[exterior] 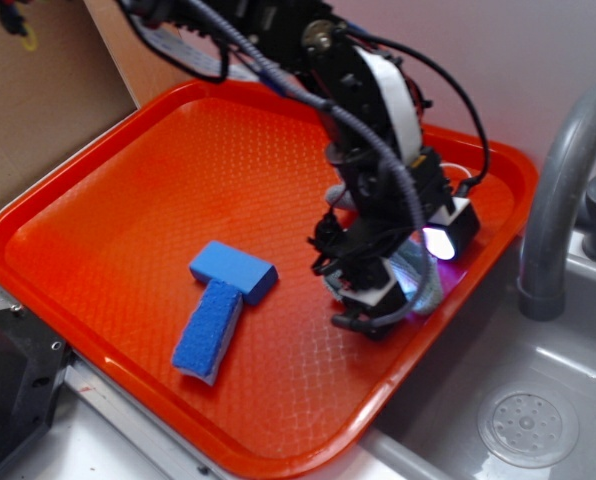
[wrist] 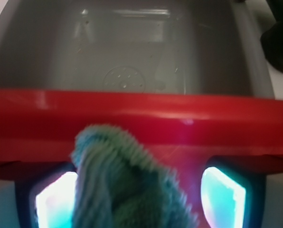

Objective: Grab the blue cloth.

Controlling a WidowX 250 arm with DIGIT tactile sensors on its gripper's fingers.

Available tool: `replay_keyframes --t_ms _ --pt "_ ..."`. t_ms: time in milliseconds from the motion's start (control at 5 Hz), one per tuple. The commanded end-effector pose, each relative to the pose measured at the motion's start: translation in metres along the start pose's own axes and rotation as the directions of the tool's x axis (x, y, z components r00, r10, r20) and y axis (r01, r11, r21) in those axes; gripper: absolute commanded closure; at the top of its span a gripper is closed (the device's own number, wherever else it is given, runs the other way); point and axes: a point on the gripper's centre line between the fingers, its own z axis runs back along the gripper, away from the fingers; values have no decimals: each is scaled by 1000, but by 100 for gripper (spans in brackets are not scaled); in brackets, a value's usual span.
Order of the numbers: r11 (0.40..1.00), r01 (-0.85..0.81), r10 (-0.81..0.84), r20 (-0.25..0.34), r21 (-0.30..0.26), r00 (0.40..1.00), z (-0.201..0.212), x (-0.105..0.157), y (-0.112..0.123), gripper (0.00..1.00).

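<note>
One orange-red plastic tray (exterior: 128, 190). One bright blue rectangular block (exterior: 233, 270), centre of tray. One bright blue scrub sponge (exterior: 208, 330) just nearer. One pale blue-green knitted cloth (wrist: 127, 190), right side. One black robot gripper (exterior: 363, 300). One grey sink basin (exterior: 538, 420) with one drain (exterior: 528, 428), one grey faucet (exterior: 558, 190), far right.
</note>
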Motion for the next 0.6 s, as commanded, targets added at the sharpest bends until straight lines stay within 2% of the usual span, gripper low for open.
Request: replay_keyframes --t_ms 0,200,400 --pt "1000 -21 22 -26 4 999 58 -8 -34 100" --pt "993 -115 114 -90 -2 989 82 -12 -42 100" --pt "964 -265 266 -123 26 956 110 -22 -51 100"
